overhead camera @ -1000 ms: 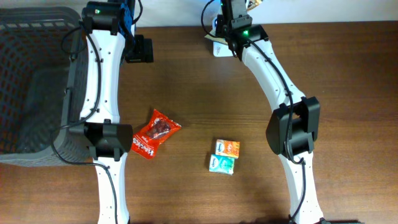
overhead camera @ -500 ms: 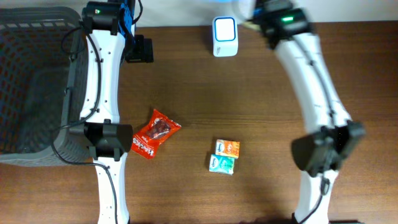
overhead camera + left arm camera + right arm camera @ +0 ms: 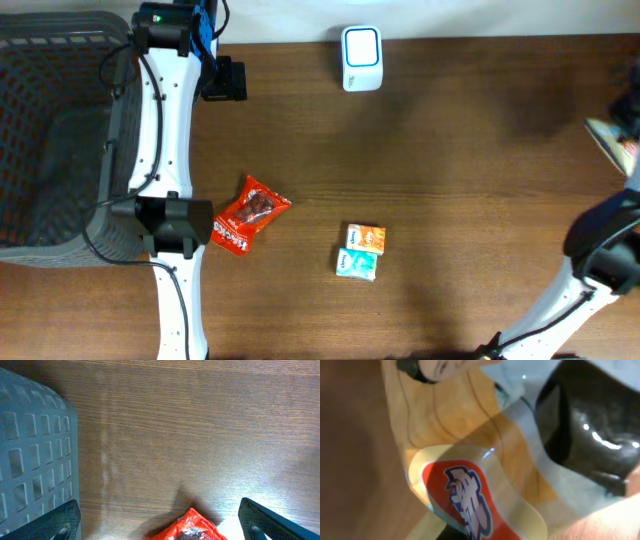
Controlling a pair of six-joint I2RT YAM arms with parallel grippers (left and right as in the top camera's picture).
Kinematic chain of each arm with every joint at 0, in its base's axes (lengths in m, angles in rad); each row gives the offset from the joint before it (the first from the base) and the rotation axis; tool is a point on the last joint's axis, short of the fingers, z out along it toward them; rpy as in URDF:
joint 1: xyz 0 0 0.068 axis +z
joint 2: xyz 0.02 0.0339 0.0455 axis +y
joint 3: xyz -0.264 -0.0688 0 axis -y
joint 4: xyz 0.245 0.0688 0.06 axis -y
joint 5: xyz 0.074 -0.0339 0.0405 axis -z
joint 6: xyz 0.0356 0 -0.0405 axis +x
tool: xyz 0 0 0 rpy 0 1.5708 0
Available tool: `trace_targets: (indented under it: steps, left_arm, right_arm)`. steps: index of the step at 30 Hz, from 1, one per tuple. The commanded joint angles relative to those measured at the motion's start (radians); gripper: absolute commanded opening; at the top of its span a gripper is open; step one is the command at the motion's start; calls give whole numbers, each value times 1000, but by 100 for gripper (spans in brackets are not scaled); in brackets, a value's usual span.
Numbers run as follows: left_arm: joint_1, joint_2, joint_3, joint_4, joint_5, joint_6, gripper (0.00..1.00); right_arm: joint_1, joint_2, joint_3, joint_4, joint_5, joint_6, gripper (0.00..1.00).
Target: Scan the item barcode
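The right pincer [image 3: 629,128], clenching a packet [image 3: 470,480], is swinging rightward, well clear of the scanner [image 3: 361,58] — so the scan pass is seemingly finishing.

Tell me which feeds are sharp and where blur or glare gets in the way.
Overhead: scanner and red bag crisp, but the packet at the right edge is smeared. Right wrist: packet fills the frame, out of focus, with glare spots at upper right. Left wrist: wood grain sharp, soft sheen on the table.
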Motion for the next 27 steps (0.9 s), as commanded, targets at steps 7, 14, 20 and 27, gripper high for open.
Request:
trace_targets:
  steps: [7, 14, 20, 27]
  left_arm:
    - [1, 5, -3, 2, 7, -9, 99]
    - [1, 5, -3, 2, 7, -9, 99]
    - [1, 5, -3, 2, 7, -9, 99]
    - [1, 5, -3, 2, 7, -9, 99]
  right_arm:
    - [-200, 4, -241, 234, -74, 16, 10]
    - [-233, 0, -274, 274, -77, 5, 55]
    - [-220, -70, -266, 203, -82, 5, 57]
    - [-176, -308, -263, 117, -261, 6, 62]
